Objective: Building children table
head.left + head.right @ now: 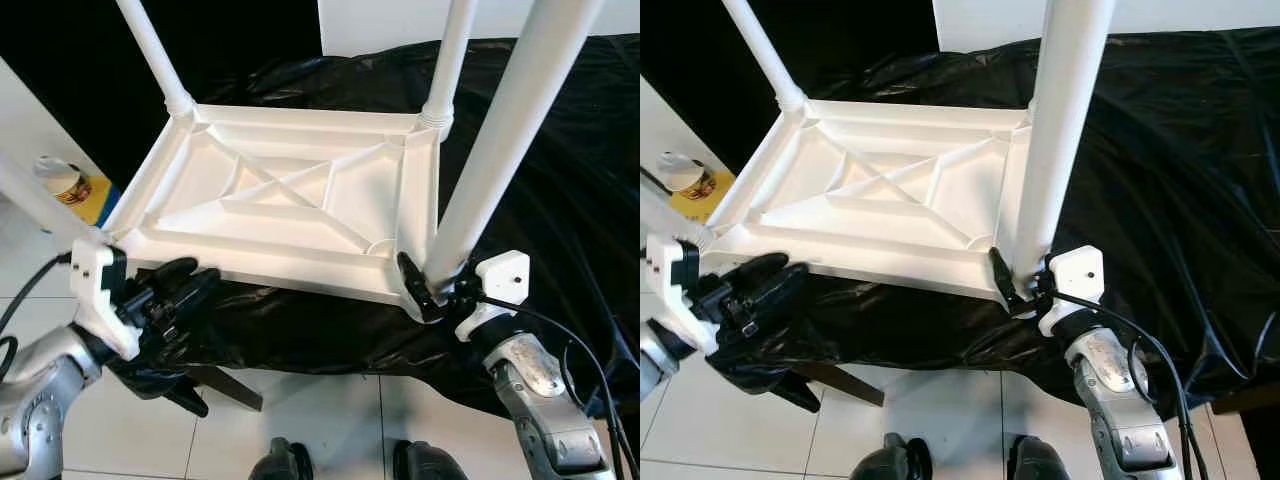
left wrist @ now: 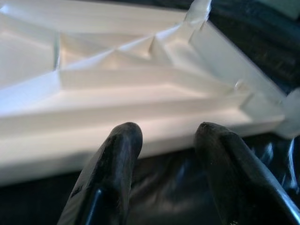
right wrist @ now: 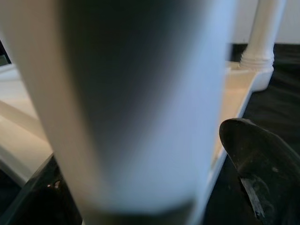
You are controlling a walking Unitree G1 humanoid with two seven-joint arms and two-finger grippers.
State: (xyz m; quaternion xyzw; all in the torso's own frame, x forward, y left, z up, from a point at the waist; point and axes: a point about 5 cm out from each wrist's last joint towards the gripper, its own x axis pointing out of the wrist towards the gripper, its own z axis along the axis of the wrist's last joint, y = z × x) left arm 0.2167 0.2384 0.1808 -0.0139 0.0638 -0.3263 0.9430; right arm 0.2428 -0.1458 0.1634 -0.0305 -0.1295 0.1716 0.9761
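The white plastic table [image 1: 290, 200] lies upside down on a black plastic sheet [image 1: 560, 150], its ribbed underside facing up. Its legs stand upward: the near right leg [image 1: 500, 150], the far right leg [image 1: 445, 70], the far left leg [image 1: 155, 50] and the near left leg [image 1: 30, 200]. My right gripper [image 1: 435, 285] is open around the near right leg just above its socket; one finger [image 3: 262, 159] shows beside the blurred leg [image 3: 140, 103]. My left gripper [image 2: 164, 136] is open, with nothing between its fingers, just in front of the table's near edge [image 2: 93, 136] by the near left corner.
A small jar [image 1: 62, 178] sits on a yellow object at the left. The sheet-covered surface ends near me, with a dark wooden strut [image 1: 225, 388] under it. White floor tiles [image 1: 330, 420] and my feet [image 1: 290, 465] are below. A white panel [image 1: 380, 20] stands behind.
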